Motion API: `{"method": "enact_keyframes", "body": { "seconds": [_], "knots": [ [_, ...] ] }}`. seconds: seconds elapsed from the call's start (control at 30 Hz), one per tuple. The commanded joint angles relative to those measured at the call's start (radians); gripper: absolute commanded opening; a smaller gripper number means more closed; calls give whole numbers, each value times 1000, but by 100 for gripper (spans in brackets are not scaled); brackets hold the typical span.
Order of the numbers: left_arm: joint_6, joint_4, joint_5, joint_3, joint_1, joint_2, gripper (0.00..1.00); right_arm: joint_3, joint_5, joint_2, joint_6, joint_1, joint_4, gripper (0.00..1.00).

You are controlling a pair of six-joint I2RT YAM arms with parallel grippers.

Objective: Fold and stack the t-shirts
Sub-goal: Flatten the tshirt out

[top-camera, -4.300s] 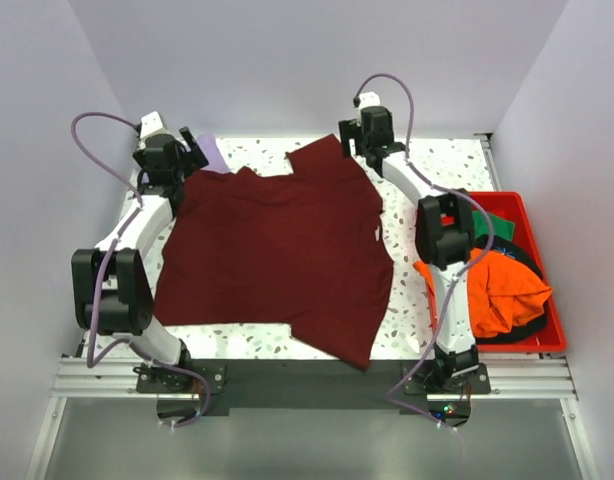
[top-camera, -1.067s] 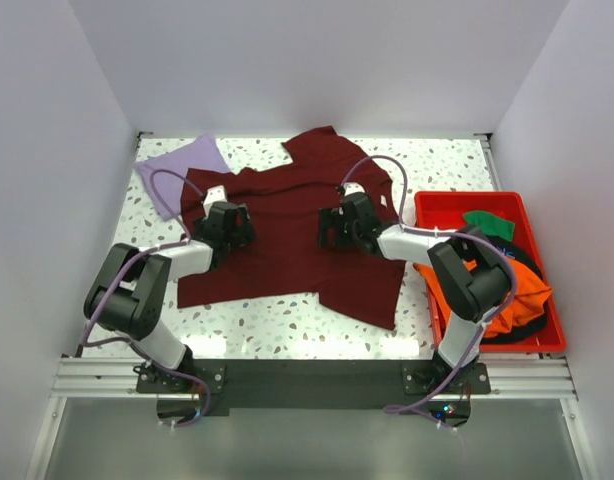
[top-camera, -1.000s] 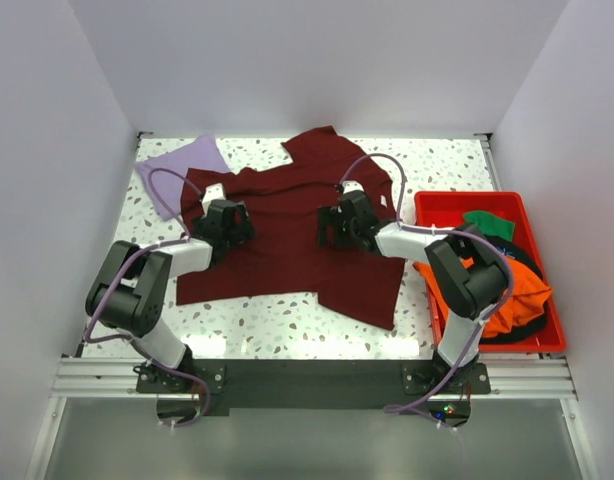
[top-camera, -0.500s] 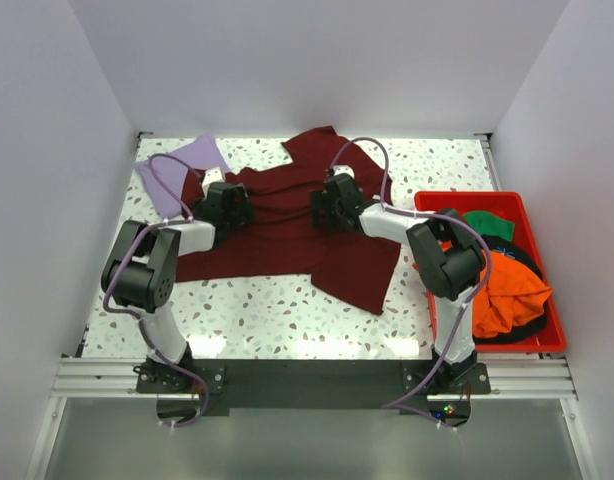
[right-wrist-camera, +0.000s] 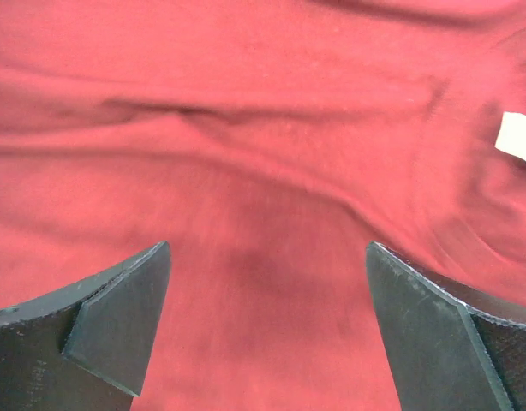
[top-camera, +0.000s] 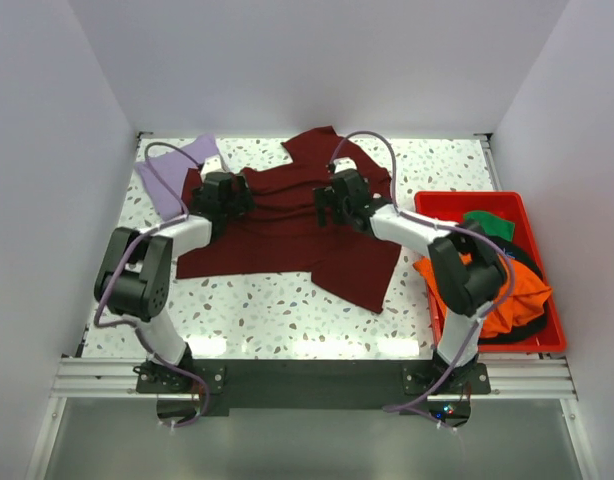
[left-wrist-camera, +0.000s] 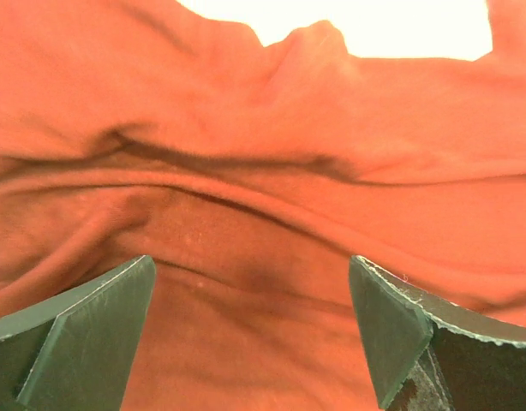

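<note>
The dark maroon t-shirt (top-camera: 287, 235) lies rumpled across the middle of the table, with a sleeve pointing to the far edge. My left gripper (top-camera: 219, 193) is open low over its left part, and cloth fills the space between the fingers in the left wrist view (left-wrist-camera: 250, 265). My right gripper (top-camera: 337, 200) is open low over its upper middle, with only cloth between the fingers (right-wrist-camera: 267, 253). The white tag (right-wrist-camera: 518, 137) shows at the right. The lavender t-shirt (top-camera: 172, 170) lies at the far left, partly under the maroon one.
A red plastic bin (top-camera: 552, 342) stands at the right and holds an orange t-shirt (top-camera: 507, 295), a green one (top-camera: 487, 222) and a black one (top-camera: 525, 258). Walls close in the table on the left, far and right sides.
Both grippers have moved toward the bases across the maroon shirt. The shirt, spread flat earlier, is now bunched with wrinkles, and its near edge has shifted toward the far side.
</note>
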Motion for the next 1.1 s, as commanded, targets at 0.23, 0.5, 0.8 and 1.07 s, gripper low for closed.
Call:
{"method": "enact_keyframes", "body": {
  "seconds": [0.23,0.5,0.8,1.07],
  "knots": [
    [34,44,54,-115,52,-243,100,-279,73,-423,2,138,-106,98],
    [9,121,178,-182,94,-298,100,-546,-20,-635,115,202,-131,94],
    [4,132,200,-190,97,-301,100,-673,-123,-666,135,211,-47,81],
    [4,135,207,-188,100,-292,100,-661,-158,-601,114,231,-10,75]
  ]
}}
